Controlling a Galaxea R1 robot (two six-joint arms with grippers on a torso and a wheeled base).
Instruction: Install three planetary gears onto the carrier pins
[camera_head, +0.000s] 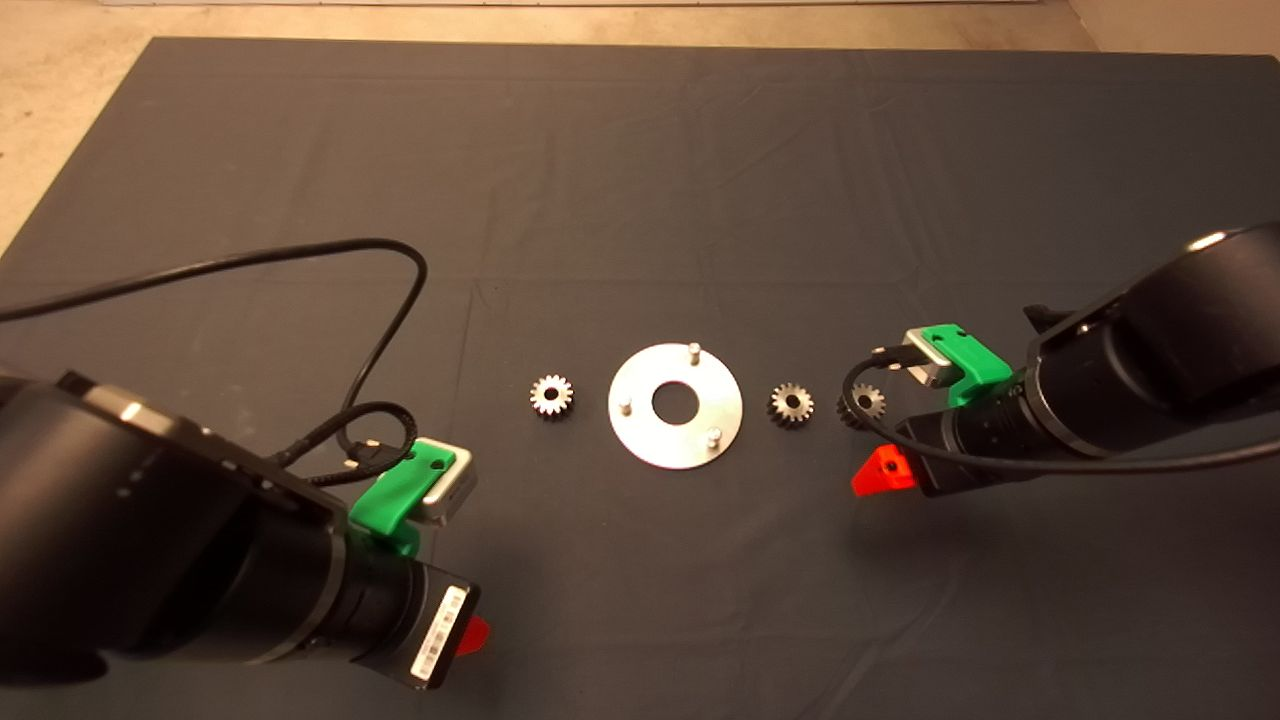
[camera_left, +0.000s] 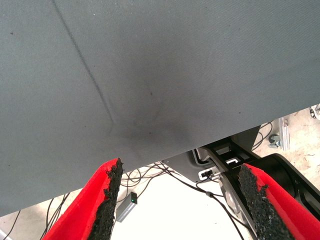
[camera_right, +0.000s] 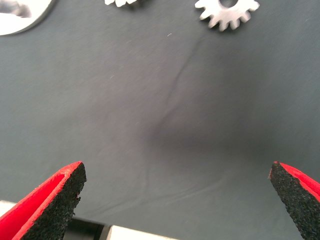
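The right gripper (camera_right: 175, 200) hangs above the dark mat (camera_head: 640, 180) with its two red fingers (camera_right: 47, 202) spread wide and nothing between them. Just ahead of its tips lies one planetary gear (camera_head: 862, 404), partly hidden by the black cable in the head view, and a second gear (camera_head: 791, 404) lies flat just past it. Farther on in the same line is the round silver disc (camera_head: 675, 440) with the three carrier pins (camera_head: 692, 351) standing upright and bare. The third gear (camera_head: 551, 395) lies on the far side of the disc, nearer to the left gripper (camera_left: 180, 200). That gripper is only partly open and holds nothing; it hangs over the mat's near edge.
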